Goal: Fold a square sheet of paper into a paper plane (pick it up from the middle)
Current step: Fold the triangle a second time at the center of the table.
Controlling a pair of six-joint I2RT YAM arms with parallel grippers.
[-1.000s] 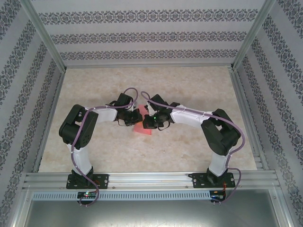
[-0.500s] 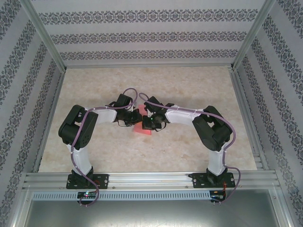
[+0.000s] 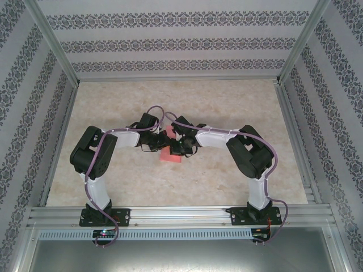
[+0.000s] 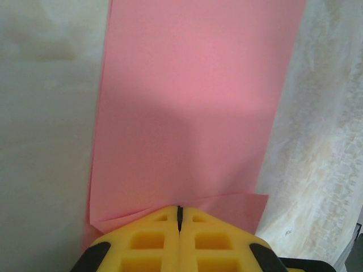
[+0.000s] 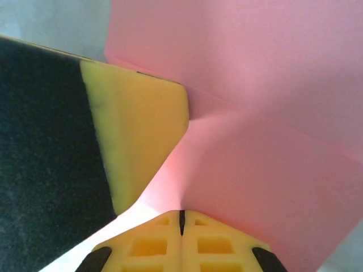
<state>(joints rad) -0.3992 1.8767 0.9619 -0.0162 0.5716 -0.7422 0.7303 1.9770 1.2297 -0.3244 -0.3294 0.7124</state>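
Left arm [image 3: 99, 158]: bent at the elbow and reached inward toward the middle of the desk [image 3: 227, 102].
Left fingers [image 4: 180, 212]: seen pressed fully together, with no gap left between the yellow pads. Their tips are set against the near, folded edge of the paper [image 4: 193, 102]. Whether a layer is actually pinched cannot be told.
Left fingers, from above [image 3: 161, 141]: placed just left of the right ones, at the paper's upper left.
Paper, from above [image 3: 171, 157]: a small pink patch is seen on the desk's middle, mostly covered by the two wrists.
Paper, close up [image 5: 272, 113]: a fold line is shown running across it, with one layer laid over another.
Right fingers [image 5: 181, 215]: closed tight – the paper is drawn to a point at their tips and appears to be pinched there. One left finger [image 5: 142, 124] is seen touching the fold just beside them.
Right fingers, from above [image 3: 179, 148]: held over the paper's lower part.
Right arm [image 3: 249, 158]: folded inward in mirror of the left.
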